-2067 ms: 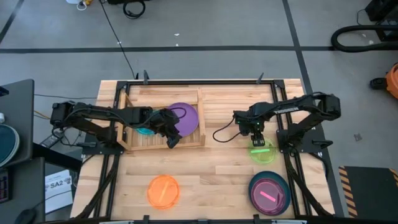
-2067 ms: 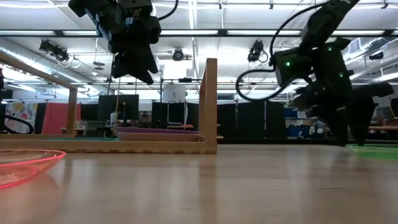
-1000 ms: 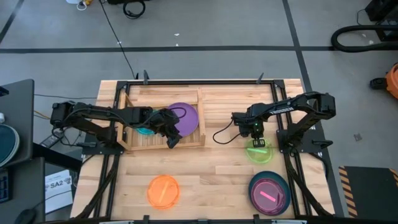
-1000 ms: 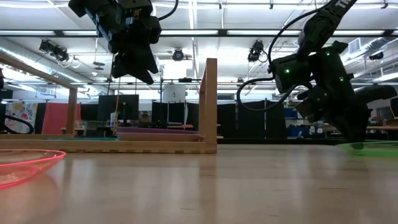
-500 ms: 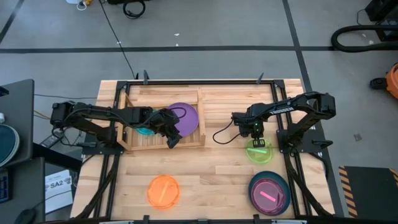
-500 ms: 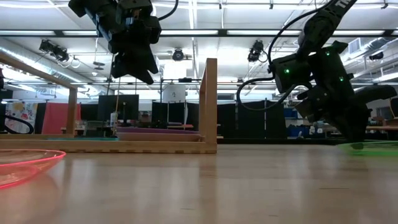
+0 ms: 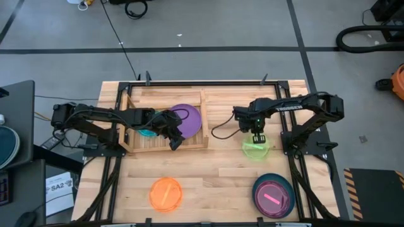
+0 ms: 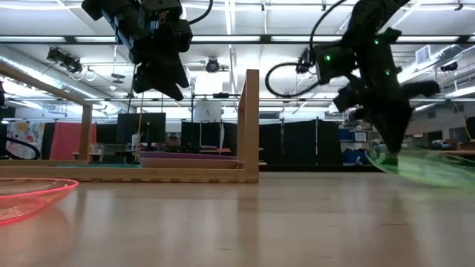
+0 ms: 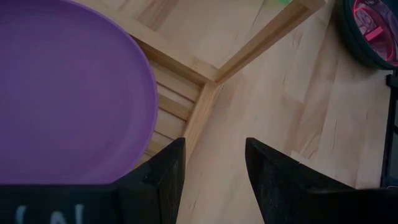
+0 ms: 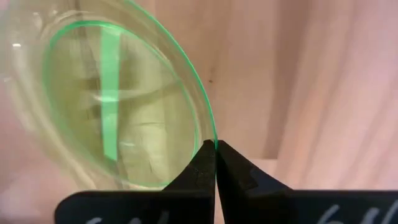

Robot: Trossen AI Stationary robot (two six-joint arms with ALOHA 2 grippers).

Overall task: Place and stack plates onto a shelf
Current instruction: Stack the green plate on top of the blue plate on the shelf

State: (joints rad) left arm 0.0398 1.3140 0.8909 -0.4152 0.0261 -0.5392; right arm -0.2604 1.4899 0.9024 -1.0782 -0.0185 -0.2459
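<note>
A clear green plate (image 7: 255, 150) hangs tilted over the table's right half with my right gripper (image 7: 257, 137) shut on it, also in the low view (image 8: 391, 145). The wooden shelf (image 7: 163, 147) at the far left holds a purple plate (image 7: 187, 117) and a teal plate (image 7: 146, 132) on its slats. My left gripper (image 7: 174, 141) hovers open above the shelf's near right corner (image 9: 210, 76), beside the purple plate (image 9: 68, 93). An orange plate (image 7: 165, 193) lies on the table's near left. My right gripper pinches the green plate's rim (image 10: 210, 138) between its two fingertips, at the plate's far edge. The fingers come from above, pointing down. The plate (image 8: 427, 167) hangs tilted below them, its held edge highest and its free side lower toward the table's right.
A dark teal plate (image 7: 274, 195) with a pink plate (image 7: 271, 198) in it lies at the near right. Black frame rails run along the table's edges (image 7: 297, 176). Bare wood lies between the shelf and the near plates.
My right gripper has shut and gone up and a little toward the shelf. The green plate, which lay flat on the table, has come up with it by its far edge and now hangs tilted.
</note>
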